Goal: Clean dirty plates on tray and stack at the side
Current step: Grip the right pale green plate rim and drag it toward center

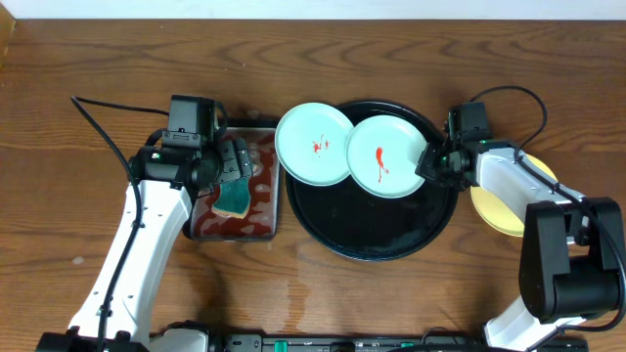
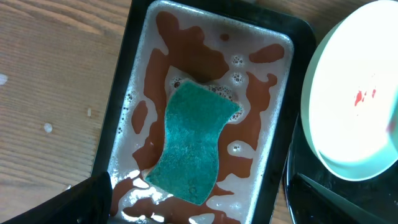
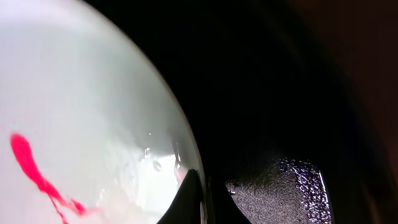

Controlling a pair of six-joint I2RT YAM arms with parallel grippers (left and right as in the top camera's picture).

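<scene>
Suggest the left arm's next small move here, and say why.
Probably lower the left gripper onto the green sponge and close on it: its jaws stand open above the sponge, which lies free in the small soapy tray, while the right gripper is at the rim of the red-streaked plate.

The overhead view looks straight down from high up and takes in the whole worktop point(image 1: 59, 88). The left wrist view looks down from close above the small stained tray point(image 2: 121, 93), and its right side catches the left mint plate point(image 2: 348, 93), which overhead also shows. The right wrist view sits very near the right mint plate point(image 3: 81, 93) and the black tray point(image 3: 280, 74), both also seen from overhead.
</scene>
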